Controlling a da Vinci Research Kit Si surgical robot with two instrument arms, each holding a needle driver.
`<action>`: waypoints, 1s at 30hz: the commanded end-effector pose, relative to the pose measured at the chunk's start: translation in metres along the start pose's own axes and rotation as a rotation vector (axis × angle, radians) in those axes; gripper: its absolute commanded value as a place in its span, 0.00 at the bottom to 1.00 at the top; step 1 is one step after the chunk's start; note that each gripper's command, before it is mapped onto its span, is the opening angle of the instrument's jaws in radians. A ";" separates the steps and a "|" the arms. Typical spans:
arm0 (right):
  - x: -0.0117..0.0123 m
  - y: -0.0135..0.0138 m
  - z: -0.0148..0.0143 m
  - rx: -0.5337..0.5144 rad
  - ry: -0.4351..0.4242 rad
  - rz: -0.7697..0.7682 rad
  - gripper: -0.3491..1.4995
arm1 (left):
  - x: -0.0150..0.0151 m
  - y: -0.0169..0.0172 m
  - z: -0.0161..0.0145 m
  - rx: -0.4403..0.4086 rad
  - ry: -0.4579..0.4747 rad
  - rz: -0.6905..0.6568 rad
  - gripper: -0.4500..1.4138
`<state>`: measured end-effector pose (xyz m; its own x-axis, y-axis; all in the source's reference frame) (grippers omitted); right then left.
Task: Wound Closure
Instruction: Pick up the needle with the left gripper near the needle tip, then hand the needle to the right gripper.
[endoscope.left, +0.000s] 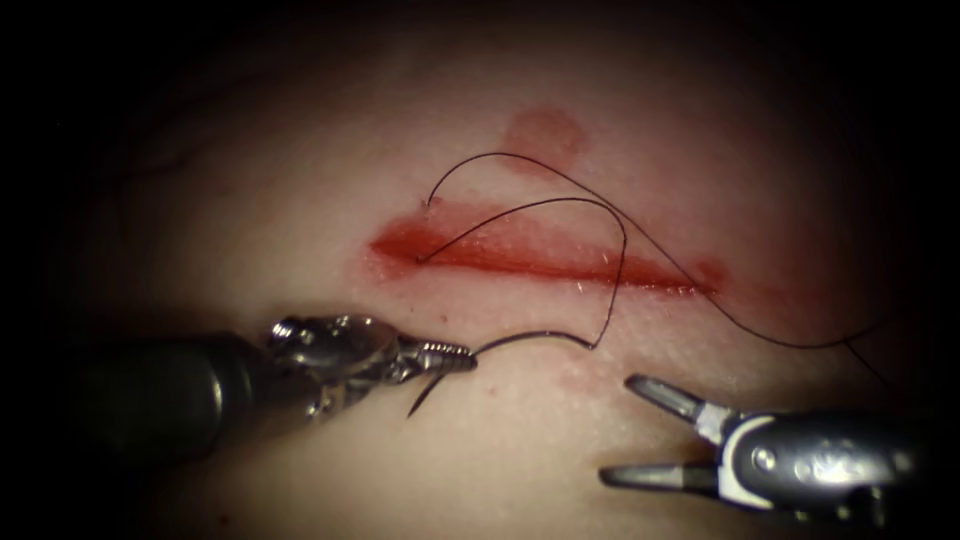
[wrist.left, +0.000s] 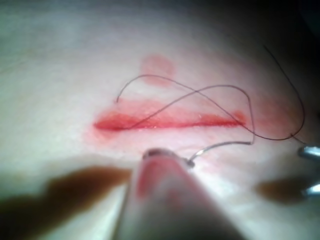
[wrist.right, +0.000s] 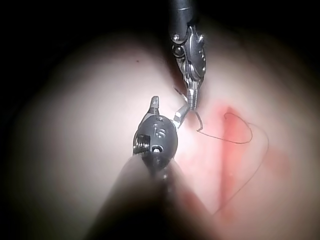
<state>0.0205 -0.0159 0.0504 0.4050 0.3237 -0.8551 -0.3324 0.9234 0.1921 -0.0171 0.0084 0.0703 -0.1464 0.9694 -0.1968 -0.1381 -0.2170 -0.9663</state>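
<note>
The tissue (endoscope.left: 300, 150) is lying under both tools, its cut (endoscope.left: 540, 255) still gaping along its whole length, so most of the closing is looking undone. Thread (endoscope.left: 560, 205) is entering the cut's left end and looping above it. The left tool (endoscope.left: 455, 357) is pinching the needle (endoscope.left: 520, 342) near the middle of its curve, free below the cut. The right tool (endoscope.left: 640, 430) is sitting spread and empty, with bare tissue around both.

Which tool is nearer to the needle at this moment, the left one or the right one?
Left. The left tool holds the needle in shut jaws, near the middle of its curve, outside the tissue. The right tool holds nothing; its open jaws lie apart from the needle, toward the picture's right.
</note>
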 end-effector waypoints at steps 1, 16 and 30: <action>-0.0008 -0.0008 0.0014 0.013 0.007 0.009 0.87 | -0.0002 -0.0004 0.0006 -0.022 0.014 -0.011 0.05; -0.0011 0.0003 0.0023 0.004 0.025 0.034 0.85 | 0.0021 0.0013 -0.0008 -0.325 0.253 -0.147 0.05; -0.0017 0.0040 0.0035 -0.034 0.075 0.218 0.84 | 0.0042 0.0029 -0.0011 -0.464 0.449 -0.189 0.05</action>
<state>0.0210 -0.0112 0.0537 0.2428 0.5079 -0.8265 -0.4405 0.8168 0.3726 -0.0165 0.0123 0.0656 0.2813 0.9591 0.0327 0.3303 -0.0647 -0.9417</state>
